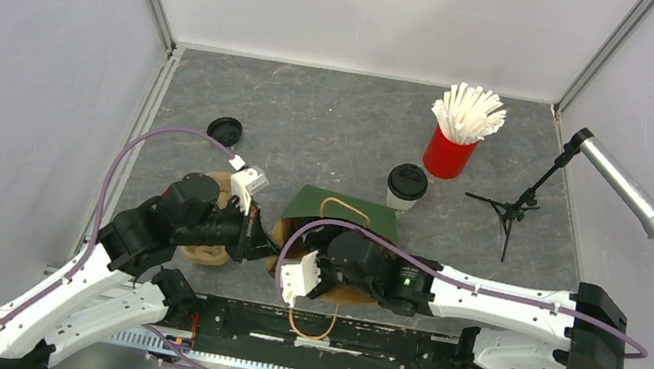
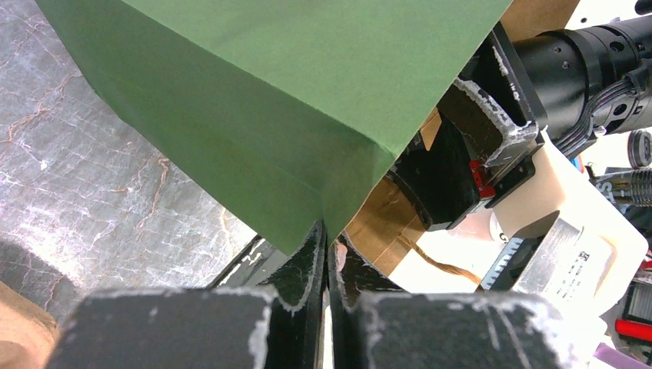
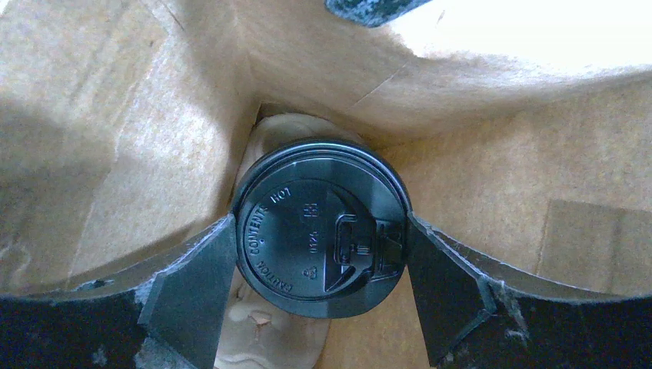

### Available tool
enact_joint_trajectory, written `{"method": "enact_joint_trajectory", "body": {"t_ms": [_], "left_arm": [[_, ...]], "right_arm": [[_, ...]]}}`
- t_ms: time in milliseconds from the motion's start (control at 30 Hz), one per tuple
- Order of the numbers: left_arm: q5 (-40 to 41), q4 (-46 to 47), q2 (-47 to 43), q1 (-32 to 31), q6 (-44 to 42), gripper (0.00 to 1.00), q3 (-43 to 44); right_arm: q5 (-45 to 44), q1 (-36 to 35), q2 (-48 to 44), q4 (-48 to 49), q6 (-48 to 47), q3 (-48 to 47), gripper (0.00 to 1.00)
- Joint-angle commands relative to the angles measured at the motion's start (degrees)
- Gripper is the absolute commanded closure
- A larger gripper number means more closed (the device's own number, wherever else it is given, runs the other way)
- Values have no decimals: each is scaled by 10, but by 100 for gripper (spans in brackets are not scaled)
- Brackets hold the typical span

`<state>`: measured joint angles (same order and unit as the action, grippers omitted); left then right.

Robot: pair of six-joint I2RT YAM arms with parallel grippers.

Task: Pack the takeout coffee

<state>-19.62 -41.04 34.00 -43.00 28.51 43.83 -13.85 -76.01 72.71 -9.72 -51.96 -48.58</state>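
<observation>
Two fingers of the right end effector [image 3: 321,231] are pressed against opposite sides of a black-lidded takeout cup [image 3: 311,257], which is thus gripped at its top rim. This cup is held upright inside the green bag [image 2: 261,100], whose brown inner walls are seen all round it in the right wrist view. A pale moulded shape [image 3: 265,342] is seen under the cup; what it is cannot be told.

The left end effector [image 2: 329,244] is closed on the bag's edge, with the green paper pinched between its fingers beside the mouth. In the left wrist view the right arm's fingers are seen reaching into that opening.

From above, the bag is seen on the grey worktop [image 1: 315,111] between the two arms. A second takeout cup [image 1: 406,186], its lid fitted, stands upright just behind the bag and outside it. A loose black lid [image 1: 225,130] lies on the worktop at the far left, well apart from both cups. A red cup [image 1: 449,153] filled with white straws [image 1: 468,111] stands near the second cup, and a microphone [image 1: 629,189] on a small tripod [image 1: 509,210] is set to the right.
</observation>
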Motion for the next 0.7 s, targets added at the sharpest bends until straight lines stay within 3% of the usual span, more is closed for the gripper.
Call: {"method": "enact_joint_trajectory", "body": {"t_ms": [0,667], "left_arm": [[-10,10,-3,-2,20,93,4],[-7,28,-18,-2,55,93,-5]], "right_arm": [[-11,2,6,18,-8,-34,18],[-10,6,23,17,5,-21,18]]}}
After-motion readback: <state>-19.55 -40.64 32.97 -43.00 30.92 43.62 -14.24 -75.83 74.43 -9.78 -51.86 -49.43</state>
